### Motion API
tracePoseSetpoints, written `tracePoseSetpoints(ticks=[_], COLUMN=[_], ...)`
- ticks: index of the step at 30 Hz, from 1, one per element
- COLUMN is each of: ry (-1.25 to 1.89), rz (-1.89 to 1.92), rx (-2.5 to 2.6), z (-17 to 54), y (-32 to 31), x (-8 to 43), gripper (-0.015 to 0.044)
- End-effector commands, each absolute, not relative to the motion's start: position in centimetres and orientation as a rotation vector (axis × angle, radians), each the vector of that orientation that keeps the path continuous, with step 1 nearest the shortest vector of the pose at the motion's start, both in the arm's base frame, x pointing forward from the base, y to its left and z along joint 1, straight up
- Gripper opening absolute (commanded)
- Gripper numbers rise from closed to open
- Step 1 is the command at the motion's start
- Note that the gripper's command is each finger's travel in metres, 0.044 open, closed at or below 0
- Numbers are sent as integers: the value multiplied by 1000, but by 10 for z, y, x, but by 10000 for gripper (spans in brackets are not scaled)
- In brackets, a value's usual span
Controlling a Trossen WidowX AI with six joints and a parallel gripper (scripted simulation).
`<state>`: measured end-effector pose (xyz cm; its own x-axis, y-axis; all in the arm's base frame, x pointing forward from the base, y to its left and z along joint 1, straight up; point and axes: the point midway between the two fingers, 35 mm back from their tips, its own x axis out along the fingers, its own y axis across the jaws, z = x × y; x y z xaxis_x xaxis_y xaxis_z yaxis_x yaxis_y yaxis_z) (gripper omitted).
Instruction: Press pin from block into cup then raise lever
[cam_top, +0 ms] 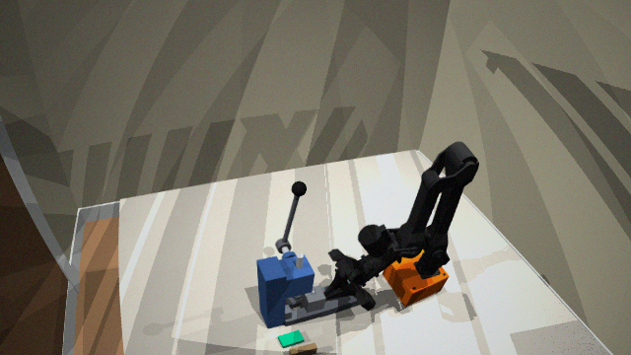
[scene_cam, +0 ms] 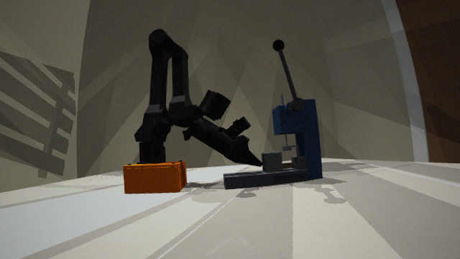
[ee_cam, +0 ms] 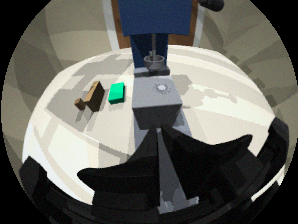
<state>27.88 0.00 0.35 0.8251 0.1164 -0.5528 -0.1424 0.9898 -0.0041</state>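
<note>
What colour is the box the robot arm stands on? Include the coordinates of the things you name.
The box (cam_top: 411,291) (scene_cam: 152,179) is orange. It shows best in the top view.

High top and low exterior views face the press from opposite sides, distantly.

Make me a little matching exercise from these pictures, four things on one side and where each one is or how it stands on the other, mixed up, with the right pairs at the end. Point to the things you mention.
Things
1. Gripper (cam_top: 351,292) (scene_cam: 262,165) (ee_cam: 157,127)
2. Gray block (cam_top: 315,299) (scene_cam: 272,162) (ee_cam: 156,102)
3. Lever (cam_top: 291,217) (scene_cam: 287,73)
4. Green piece (cam_top: 291,338) (ee_cam: 116,93)

Places and states
A. Raised, black knob at its top
B. Lying flat on the table, beside the press
C. Fingers together, at the block's near face in the wrist view
D. Sitting on the press bed

Right pairs: 1-C, 2-D, 3-A, 4-B
</note>
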Motion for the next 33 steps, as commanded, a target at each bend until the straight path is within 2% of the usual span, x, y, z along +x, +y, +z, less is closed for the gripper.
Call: tracePoseSetpoints(ticks=[1,33], ry=[585,521], rz=[133,134], rx=[-44,-39], z=[3,3], y=[0,8], x=[287,333], gripper=[30,30])
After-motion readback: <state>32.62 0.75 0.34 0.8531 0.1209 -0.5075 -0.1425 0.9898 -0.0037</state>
